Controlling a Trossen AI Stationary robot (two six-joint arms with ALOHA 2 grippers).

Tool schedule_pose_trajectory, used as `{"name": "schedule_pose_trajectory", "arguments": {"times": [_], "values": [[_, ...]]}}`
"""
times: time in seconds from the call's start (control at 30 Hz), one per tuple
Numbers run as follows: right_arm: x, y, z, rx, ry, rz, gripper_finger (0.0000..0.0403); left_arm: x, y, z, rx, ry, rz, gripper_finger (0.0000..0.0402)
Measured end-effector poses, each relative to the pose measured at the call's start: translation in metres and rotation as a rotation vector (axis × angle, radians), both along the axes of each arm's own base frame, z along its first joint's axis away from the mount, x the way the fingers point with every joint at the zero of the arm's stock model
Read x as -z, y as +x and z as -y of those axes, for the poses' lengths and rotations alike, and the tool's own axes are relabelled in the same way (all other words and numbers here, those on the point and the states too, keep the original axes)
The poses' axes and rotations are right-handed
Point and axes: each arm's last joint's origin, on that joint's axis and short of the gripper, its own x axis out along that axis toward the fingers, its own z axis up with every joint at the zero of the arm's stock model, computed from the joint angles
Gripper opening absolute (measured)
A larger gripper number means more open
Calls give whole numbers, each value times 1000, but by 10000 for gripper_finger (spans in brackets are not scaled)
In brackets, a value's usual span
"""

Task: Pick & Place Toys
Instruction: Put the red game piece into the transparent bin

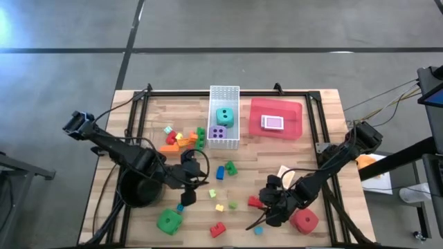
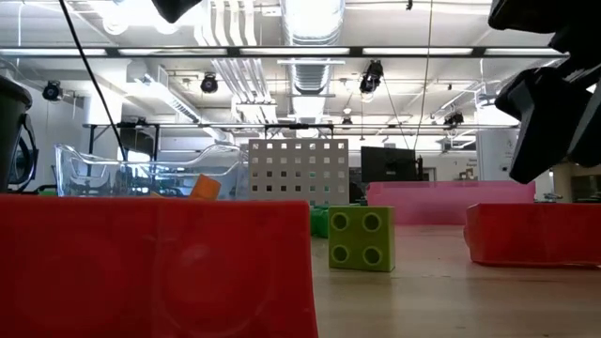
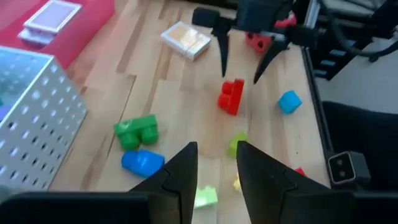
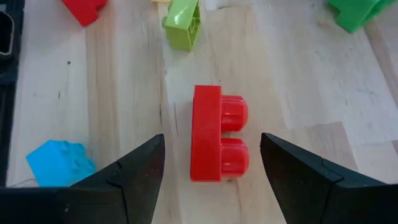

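Right gripper (image 1: 266, 204): hangs low over the table (image 1: 325, 124) in the lower right of the high view, fingers spread wide. Straddles a red brick (image 4: 214, 134) with one finger on each side and a clear gap on both, so grips nothing. Brick lies on its side on the wood, studs pointing toward one finger. Close by in the right wrist view: a blue brick (image 4: 59, 163) at the lower left, a yellow-green brick (image 4: 182, 22) at the top.

Left gripper (image 3: 216, 149): sits lower centre in the high view, just right of the round black pot (image 1: 138, 188). Fingers drawn in to a narrow slit, bare wood showing through, a light green brick on the table seen between them, nothing gripped. Ahead of it, a blue rounded piece (image 3: 142, 162) and a green brick (image 3: 138, 130), apart from each other.

Toys elsewhere in the high view:
- Inside the white basket (image 1: 223, 91), upper centre: teal die (image 1: 224, 116) and purple die (image 1: 218, 133).
- On the red tray (image 1: 294, 111), just right of the basket: card pack (image 1: 273, 123).
- Bottom left of centre: green die (image 1: 169, 221).
- Bottom right, just beside the right gripper: red die (image 1: 304, 220).
- Left of the basket: orange pieces (image 1: 173, 144).
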Motion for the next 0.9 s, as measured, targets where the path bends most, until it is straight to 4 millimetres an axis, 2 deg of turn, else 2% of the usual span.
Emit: {"name": "schedule_pose_trajectory", "arguments": {"times": [0.13, 0.27, 0.4, 0.53, 0.73, 0.9], "values": [[1, -1, 0, 7, -10, 7, 255, 9, 2, 1, 21, 3, 40, 115], [11, 0, 0, -3, -37, -17, 255, 14, 3, 0, 21, -1, 61, 118], [20, 11, -7, -37, -89, -36, 255, 13, 6, -3, 17, 2, 85, 134], [11, 19, -13, -50, -96, 4, 255, 12, 8, -7, 5, 7, 91, 154], [13, 18, -13, -59, -105, -11, 255, 9, 11, -11, -15, -6, 109, 166], [26, 21, -12, -75, -123, -57, 255, 8, 12, -12, -17, -10, 116, 167]]}}
